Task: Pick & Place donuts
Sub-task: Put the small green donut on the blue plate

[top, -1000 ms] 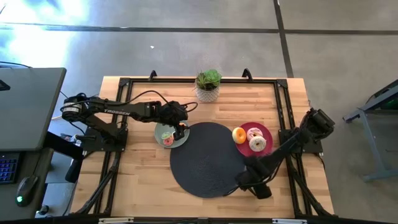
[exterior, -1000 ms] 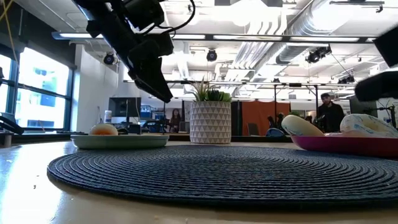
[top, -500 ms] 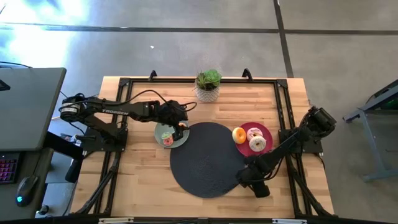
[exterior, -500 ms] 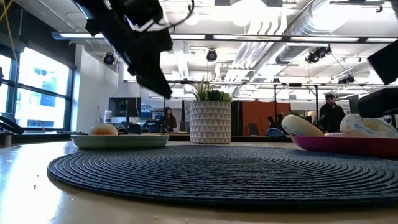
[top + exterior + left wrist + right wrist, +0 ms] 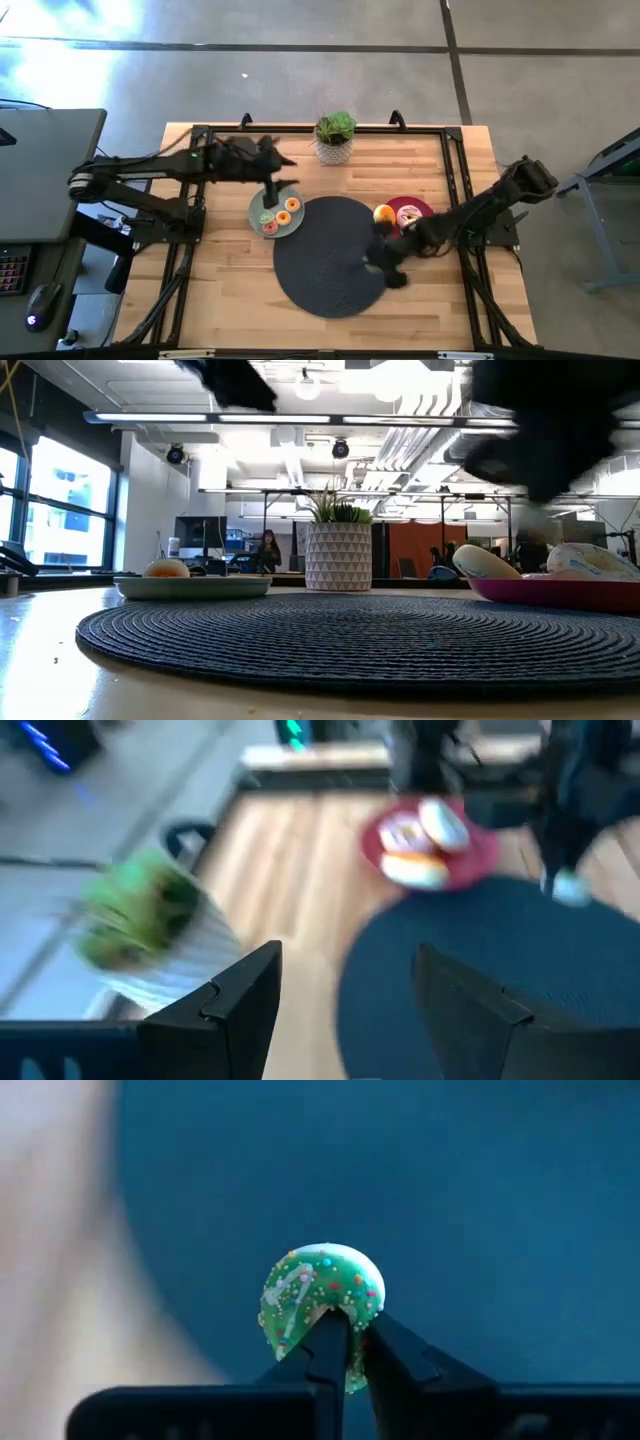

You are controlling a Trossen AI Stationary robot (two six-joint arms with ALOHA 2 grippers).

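- High view, looking straight down: a wooden worktop [image 5: 220,300] carries a big dark round mat [image 5: 325,262], a small potted plant [image 5: 334,136] at the far edge, a grey-green plate [image 5: 254,205] just left of the mat, and a red plate [image 5: 428,208] touching the mat's right side.
- 4 small donuts lie on the grey-green plate: two orange ones [image 5: 283,218], a pink one [image 5: 269,227] and a greenish one [image 5: 266,215].
- On the red plate a yellow-orange donut [image 5: 383,214] shows at the near-left side; the right arm hides part of this plate.
- Left pincer [image 5: 272,192] hangs over the far edge of the grey-green plate. In the left wrist view its fingers [image 5: 240,1000] stand apart with nothing between them.
- Right pincer [image 5: 381,262] reaches in over the mat's right part.
- Right wrist view: this pincer's 2 fingers [image 5: 325,1345] are clamped together on the rim of a green sprinkled donut [image 5: 318,1292], held on edge above the dark mat.
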